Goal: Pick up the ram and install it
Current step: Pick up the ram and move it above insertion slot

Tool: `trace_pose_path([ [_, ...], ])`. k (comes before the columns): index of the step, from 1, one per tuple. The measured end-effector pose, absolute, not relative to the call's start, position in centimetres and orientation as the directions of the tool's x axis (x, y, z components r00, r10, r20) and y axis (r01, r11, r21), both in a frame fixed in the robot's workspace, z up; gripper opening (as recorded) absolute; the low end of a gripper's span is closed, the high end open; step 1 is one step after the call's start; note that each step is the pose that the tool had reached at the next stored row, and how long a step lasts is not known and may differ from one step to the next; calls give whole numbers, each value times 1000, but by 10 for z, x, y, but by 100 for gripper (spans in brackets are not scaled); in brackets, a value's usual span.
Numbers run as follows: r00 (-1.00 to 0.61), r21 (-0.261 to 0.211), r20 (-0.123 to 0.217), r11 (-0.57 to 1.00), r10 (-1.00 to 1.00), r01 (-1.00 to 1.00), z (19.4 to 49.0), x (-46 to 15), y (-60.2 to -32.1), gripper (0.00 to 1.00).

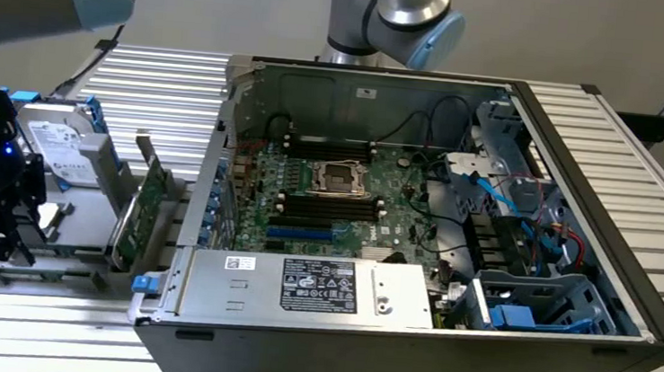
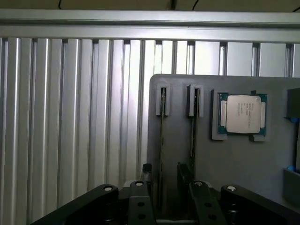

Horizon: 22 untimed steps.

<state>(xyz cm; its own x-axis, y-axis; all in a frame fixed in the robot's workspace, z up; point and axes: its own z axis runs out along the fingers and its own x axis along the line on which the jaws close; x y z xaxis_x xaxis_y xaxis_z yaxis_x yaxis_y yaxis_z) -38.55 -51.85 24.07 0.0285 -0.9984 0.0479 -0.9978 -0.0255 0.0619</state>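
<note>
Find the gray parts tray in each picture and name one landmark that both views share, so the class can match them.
Exterior view: the gray parts tray lies at the exterior view's left, beside the open computer case.
Wrist view: the same tray lies ahead of the camera, carrying a processor.
Shared landmark: the ribbed metal table under the tray.

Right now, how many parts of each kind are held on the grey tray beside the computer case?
Boards standing on edge: 3
Processor: 1
Hard drive: 1
Total: 5
</note>
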Motion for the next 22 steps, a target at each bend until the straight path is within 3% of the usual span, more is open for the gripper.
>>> trace_pose_path([
  [22, 59, 62, 48, -56, -997, -997, 201, -393, -520, 36],
])
